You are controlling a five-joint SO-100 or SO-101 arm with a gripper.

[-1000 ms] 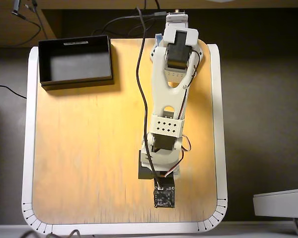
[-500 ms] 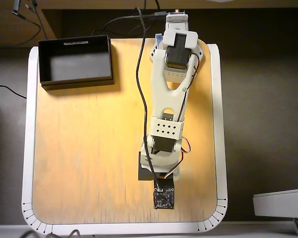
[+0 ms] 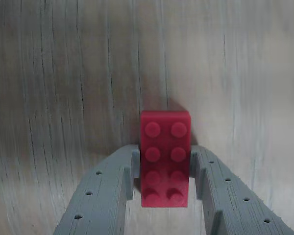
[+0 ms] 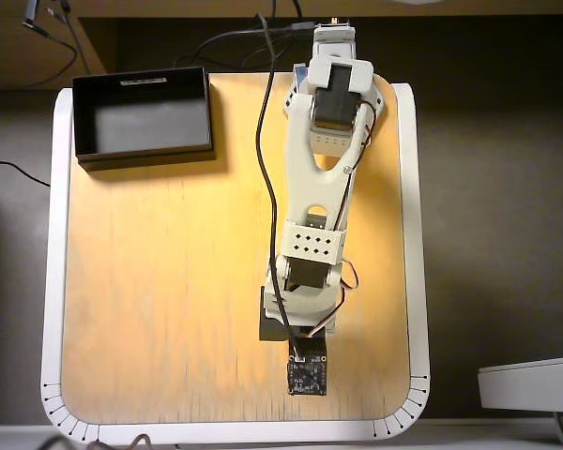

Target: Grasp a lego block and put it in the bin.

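Lego block, red with two rows of studs, sits at the lower centre of the wrist view, lying lengthwise on the pale wood-grain table. The gripper has its two grey fingers rising from the bottom edge of that frame, one on each side of the block, and their inner faces press against its long sides, so the fingers are closed on the block. The upper half of the block juts out past the fingertips toward the middle of the frame. In the overhead view the block itself is hidden under the arm, which stretches from the top centre of the frame down to the lower centre, where the wrist camera board shows. The bin, black and rectangular with a white label strip on its top rim, stands at the upper left corner of the table, well apart from the gripper. Dark cables run along the arm from the top edge.
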